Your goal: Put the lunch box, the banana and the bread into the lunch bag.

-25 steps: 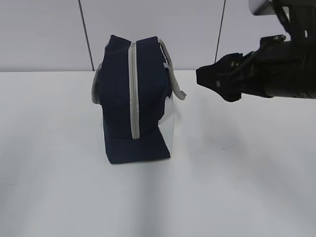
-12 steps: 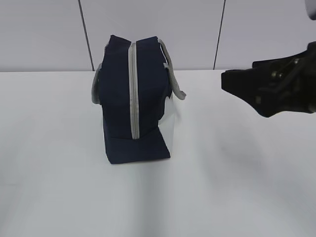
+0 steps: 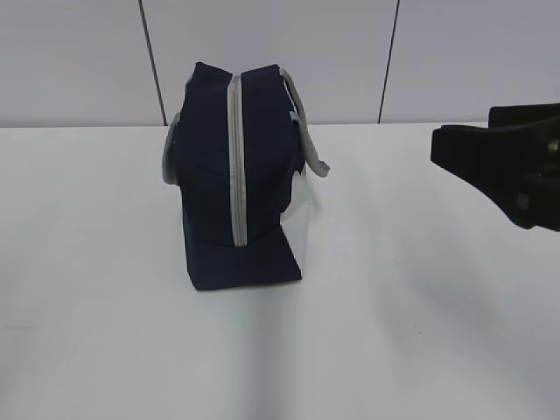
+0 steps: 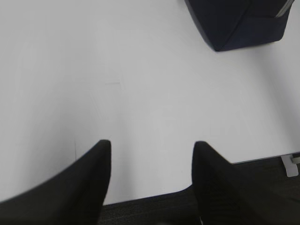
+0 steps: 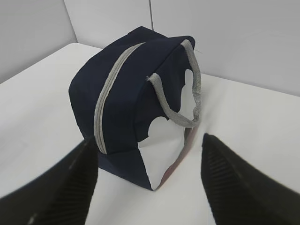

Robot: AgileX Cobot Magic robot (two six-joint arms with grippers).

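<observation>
The navy lunch bag (image 3: 236, 184) stands upright on the white table, its grey zipper closed from top to front. It shows in the right wrist view (image 5: 131, 89) with grey strap handles (image 5: 187, 89) and a white side panel. Only its corner shows in the left wrist view (image 4: 234, 23). My right gripper (image 5: 147, 154) is open and empty, well to the right of the bag, at the right edge of the exterior view (image 3: 503, 171). My left gripper (image 4: 151, 147) is open and empty over the table's front edge. The lunch box, banana and bread are out of view.
The white table (image 3: 394, 306) meets a grey panelled wall (image 3: 350, 52) behind the bag. The table's front edge (image 4: 150, 197) shows in the left wrist view, with dark floor below it.
My right gripper has drawn back to the right, away from the bag, and sits at the edge of the exterior view. The bag has not moved.
</observation>
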